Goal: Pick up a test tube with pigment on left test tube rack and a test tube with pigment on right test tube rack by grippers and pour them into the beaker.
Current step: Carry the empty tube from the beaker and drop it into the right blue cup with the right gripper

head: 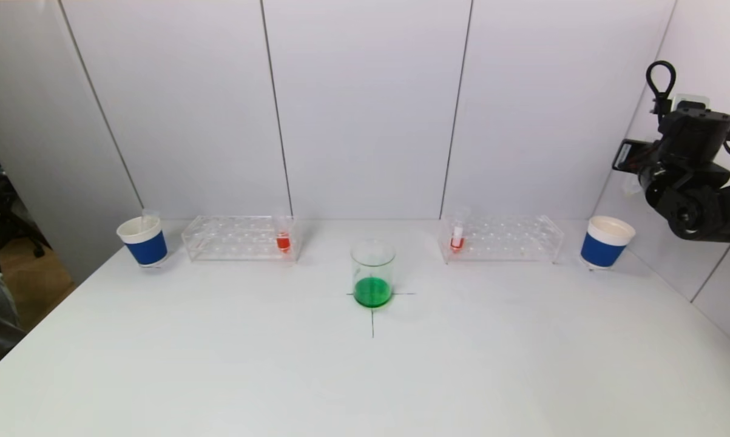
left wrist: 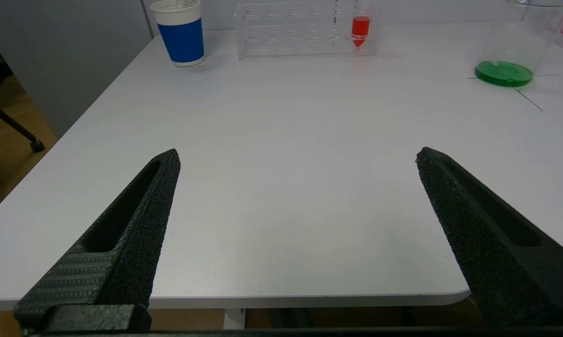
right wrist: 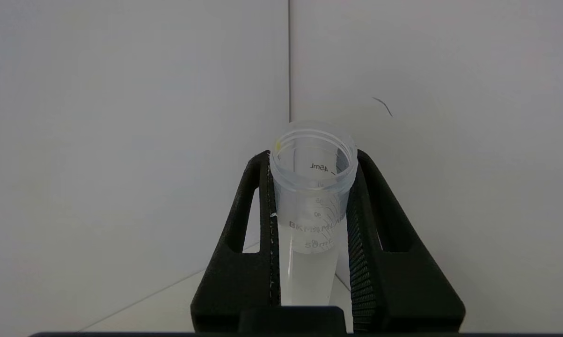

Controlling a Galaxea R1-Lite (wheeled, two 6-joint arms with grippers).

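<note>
Green liquid sits in the bottom of the glass beaker [head: 373,273], which we see near the middle of the white table [head: 365,376] on a thin black cross. From the beaker, the left rack [head: 240,238] of clear plastic lies toward ten o'clock, with a tube of red pigment [head: 283,238] upright in the end nearest the beaker. The right rack [head: 502,238] lies toward two o'clock, and a second red tube [head: 457,238] stands in its near end. A blue and white paper cup [head: 144,241] stands just beyond the left rack at nine o'clock from it, with something clear poking out of its top; another cup [head: 605,241] stands past the right rack at three o'clock. Our right gripper [right wrist: 313,187] is raised off the table at the far right, close to the wall, its fingers clamped on a clear empty tube [right wrist: 312,206] with printed volume marks. Our left gripper [left wrist: 297,157] hangs over the near edge of the table, its fingers [left wrist: 136,220] spread wide apart and holding nothing.
</note>
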